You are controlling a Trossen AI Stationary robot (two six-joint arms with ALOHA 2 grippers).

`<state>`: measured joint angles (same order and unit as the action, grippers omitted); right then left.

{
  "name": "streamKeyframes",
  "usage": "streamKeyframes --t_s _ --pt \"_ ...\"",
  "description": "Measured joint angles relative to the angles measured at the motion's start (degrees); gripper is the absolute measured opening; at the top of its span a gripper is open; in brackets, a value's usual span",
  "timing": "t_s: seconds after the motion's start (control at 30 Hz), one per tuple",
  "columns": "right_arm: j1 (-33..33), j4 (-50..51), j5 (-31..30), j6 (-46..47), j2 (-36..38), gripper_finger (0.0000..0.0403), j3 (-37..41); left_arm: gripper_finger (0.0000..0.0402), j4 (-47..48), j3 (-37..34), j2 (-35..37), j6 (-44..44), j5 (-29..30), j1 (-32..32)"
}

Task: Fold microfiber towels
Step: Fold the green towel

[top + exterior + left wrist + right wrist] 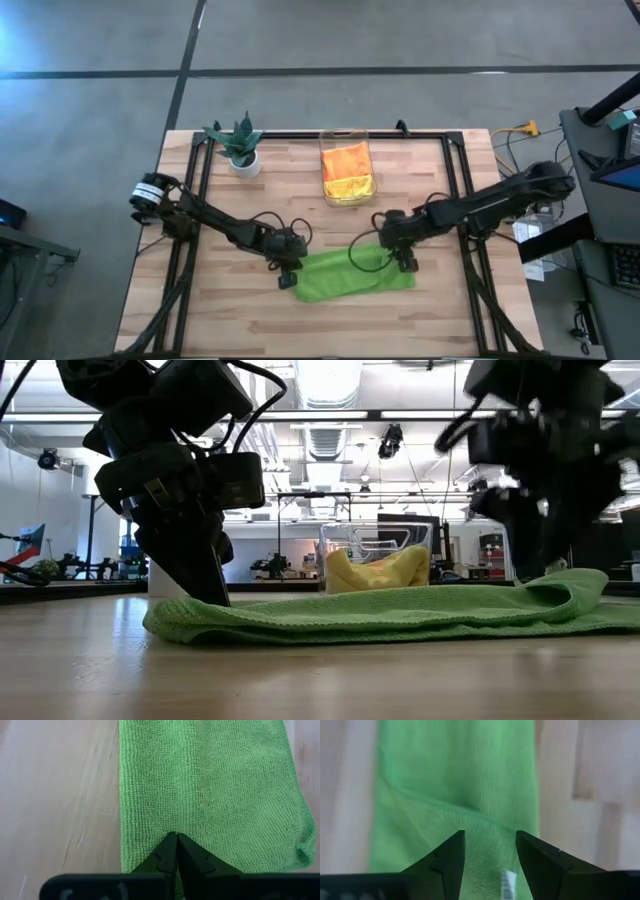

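A lime green towel [350, 276] lies folded into a long band on the wooden tabletop [210, 310], toward the near edge and roughly midway between the two arms. Its left end is flat and neatly doubled; its right end rises in a loose hump, seen in the low view [570, 592].

The left claw [287, 279] sits at the towel's left end with its fingers [170, 855] pressed tight together, their tips meeting in a point right on the cloth's edge. In the left wrist view green pile shows on both sides of the closed tips, so they pinch the hem of the towel [210, 790] (how many layers are caught cannot be told).

The right claw [405, 263] is at the towel's right end, above the rumpled part. Its fingers [447, 862] stand apart with a clear gap, and through that gap the cloth [455, 785] and a small white label [507, 882] show below; nothing is held between them.

Behind the towel, near the far edge, a clear plastic bin [347, 168] holds an orange towel [345, 158] and a yellow towel [350, 188]. A small potted plant [240, 145] stands to the left of the bin, well apart from the working area
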<state>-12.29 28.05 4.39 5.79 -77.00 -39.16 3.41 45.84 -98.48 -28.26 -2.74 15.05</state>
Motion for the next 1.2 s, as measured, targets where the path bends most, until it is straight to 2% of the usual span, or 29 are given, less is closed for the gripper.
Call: streamKeyframes --t_s 0.2,0.5,0.83,1.03,1.2 --pt "0.0 0.8 -4.5 0.8 -6.3 0.0155 -2.0 0.0001 0.0 0.2 0.0 -1.0 0.0 0.0" --pt "0.4 1.8 -5.9 -0.5 -4.9 0.0117 -3.2 0.0001 0.0 0.0 0.0 -1.4 -0.1 0.0" --pt "4.0 1.3 -5.6 -4.5 -6.6 0.0109 -2.5 0.0001 -0.2 0.0 0.0 -1.4 -0.1 0.0" --pt "4.6 1.1 -1.0 -6.3 -10.0 0.0105 -2.5 0.0001 -0.4 0.0 0.0 -1.4 -0.1 0.0" --pt "4.6 2.2 -1.0 -5.8 -11.1 0.0072 -3.3 0.0001 -0.4 0.0 0.0 -1.4 -0.1 0.0"
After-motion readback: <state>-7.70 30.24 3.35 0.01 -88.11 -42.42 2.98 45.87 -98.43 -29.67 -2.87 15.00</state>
